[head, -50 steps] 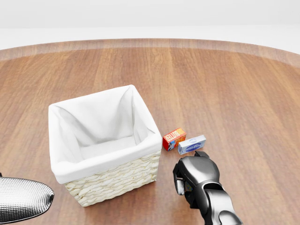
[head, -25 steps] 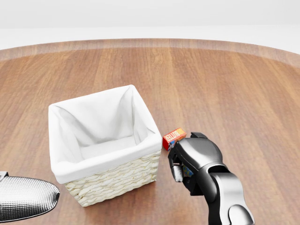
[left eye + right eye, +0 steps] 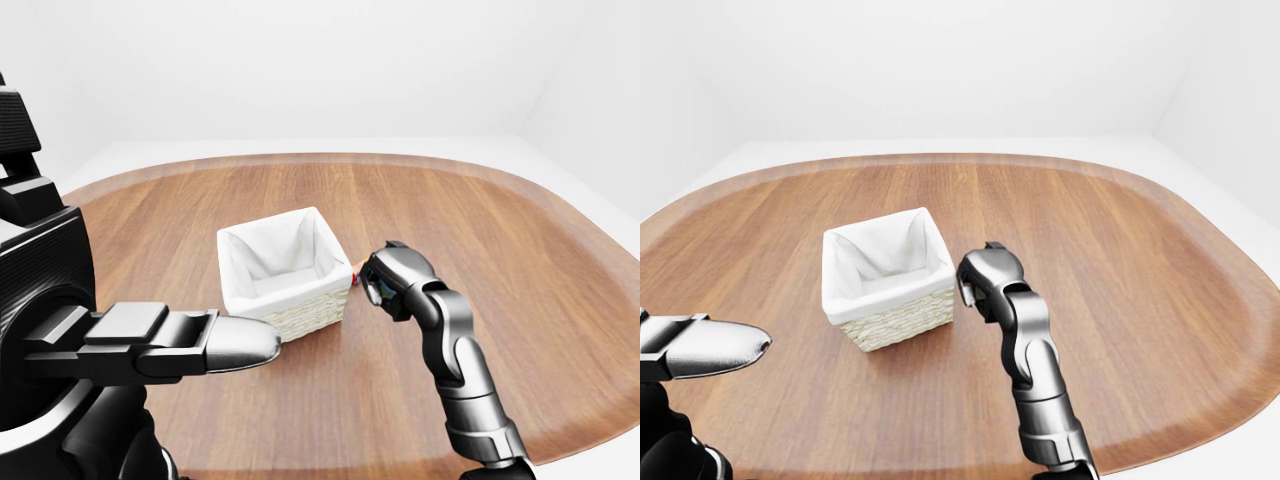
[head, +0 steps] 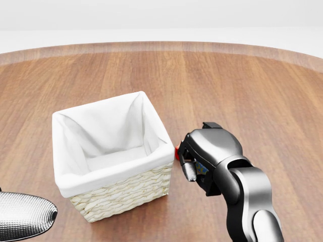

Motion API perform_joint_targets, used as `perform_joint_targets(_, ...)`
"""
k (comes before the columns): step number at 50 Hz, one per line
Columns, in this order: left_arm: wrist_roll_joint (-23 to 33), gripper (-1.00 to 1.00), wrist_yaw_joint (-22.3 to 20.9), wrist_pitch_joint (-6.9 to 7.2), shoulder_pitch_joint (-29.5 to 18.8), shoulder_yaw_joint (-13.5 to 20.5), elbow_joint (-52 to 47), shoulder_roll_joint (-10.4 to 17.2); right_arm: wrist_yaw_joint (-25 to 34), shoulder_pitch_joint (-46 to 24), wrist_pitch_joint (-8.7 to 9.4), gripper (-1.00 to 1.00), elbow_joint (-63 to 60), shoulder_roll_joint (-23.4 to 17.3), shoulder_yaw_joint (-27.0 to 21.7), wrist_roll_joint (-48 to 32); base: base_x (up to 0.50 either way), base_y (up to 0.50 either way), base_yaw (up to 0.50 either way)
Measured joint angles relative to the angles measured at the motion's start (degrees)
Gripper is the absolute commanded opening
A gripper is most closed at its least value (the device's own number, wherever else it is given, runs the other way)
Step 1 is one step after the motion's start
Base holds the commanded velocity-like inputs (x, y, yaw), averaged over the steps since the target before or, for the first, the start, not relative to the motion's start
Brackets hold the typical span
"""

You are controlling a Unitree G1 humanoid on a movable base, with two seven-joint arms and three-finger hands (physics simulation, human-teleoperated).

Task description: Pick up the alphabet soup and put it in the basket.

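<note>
The robot's right hand (image 4: 194, 164), a glossy dark grey three-fingered unit on a black forearm, hangs low over the round brown wooden table (image 4: 262, 96), just to the right of the square woven wicker basket with the white cloth liner (image 4: 108, 151). The hand is turned knuckles-up with its fingers pointing down and toward the basket, which looks like a reach for the small packages lying there. Its body covers most of them: only a sliver of the small red and orange box (image 4: 177, 152) peeks out at the hand's left edge, touching or nearly touching the basket's lower right corner. A patch of blue and colour shows inside the fingers, so something may be there, but I cannot tell what it is, nor whether the fingers are spread, closed or pinching anything.

The alphabet soup itself I cannot pick out in any view; if it is on the table, it is hidden beneath or behind the hand.

The basket stands upright, its liner folded over the rim, and what shows of its inside holds only white cloth.

The left hand (image 3: 715, 345), a silver rounded shell on a black arm, hangs well off to the basket's far side, away from the right hand; its fingers do not show.
</note>
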Motion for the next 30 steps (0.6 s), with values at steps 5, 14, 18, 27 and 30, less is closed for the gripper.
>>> perform_joint_targets(5, 0.15, 1.0, -0.07, 0.0, 0.11, -0.1, 0.0, -0.07, 1.1, -0.37, 0.0, -0.96, -0.95, 0.08, -0.04, -0.33, 0.0, 0.0, 0.0)
perform_joint_targets(14, 0.17, 1.0, -0.14, 0.0, -0.01, -0.08, 0.0, -0.07, 2.67, -1.88, 0.0, -0.96, -2.86, 0.09, -0.28, -1.31, 0.0, 0.0, 0.0)
perform_joint_targets(18, 0.04, 1.0, -0.03, 0.0, -0.03, -0.09, 0.0, 0.02, 2.67, -2.81, 0.0, -0.96, -3.89, 0.12, -0.44, -1.73, 0.0, 0.0, 0.0)
perform_joint_targets(27, 0.12, 1.0, -0.05, 0.0, 0.01, -0.19, 0.0, 0.0, 2.67, -5.08, 0.0, -0.96, -5.72, 0.25, -0.66, -2.8, 0.0, 0.0, 0.0)
perform_joint_targets(30, 0.32, 1.0, -0.19, 0.0, 0.05, -0.24, 0.0, -0.11, 2.67, -5.88, 0.0, -0.96, -6.22, 0.38, -0.66, -3.13, 0.0, 0.0, 0.0)
